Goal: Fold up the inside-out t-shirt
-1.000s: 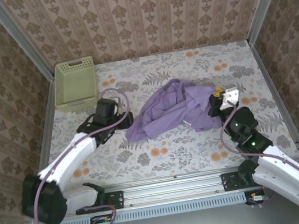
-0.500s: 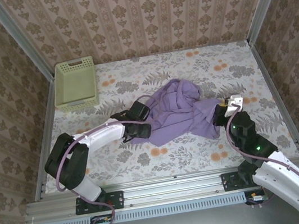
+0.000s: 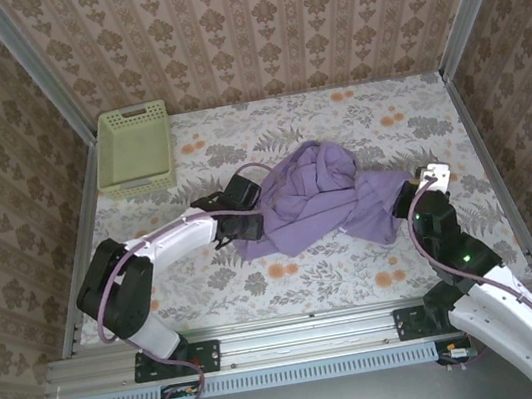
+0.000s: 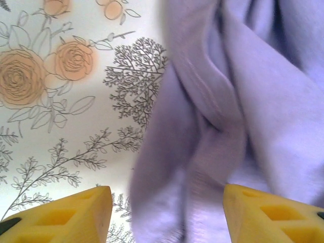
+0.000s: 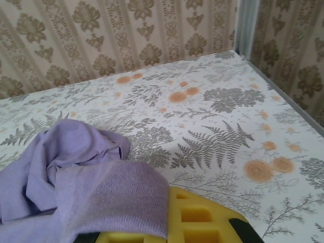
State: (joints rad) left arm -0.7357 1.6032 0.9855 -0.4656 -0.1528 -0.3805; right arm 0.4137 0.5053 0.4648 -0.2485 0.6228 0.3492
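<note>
The t-shirt [image 5: 76, 167] drapes over the right pincer [image 5: 172, 223], hiding its left fingertip; both run off the bottom edge

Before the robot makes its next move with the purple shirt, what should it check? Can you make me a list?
1. Right gripper has hold of the t-shirt: ok, it is shut with cloth draped over its yellow finger.
2. Left gripper ready to grab: ok, its jaws stand apart with a fold of the shirt's edge between them.
3. Shirt lying flat: not ok, it is bunched and twisted in the middle of the table.
4. Basket out of the way: ok, it sits in the far left corner, apart from the shirt.
5. Where the white tag is: cannot tell.
</note>
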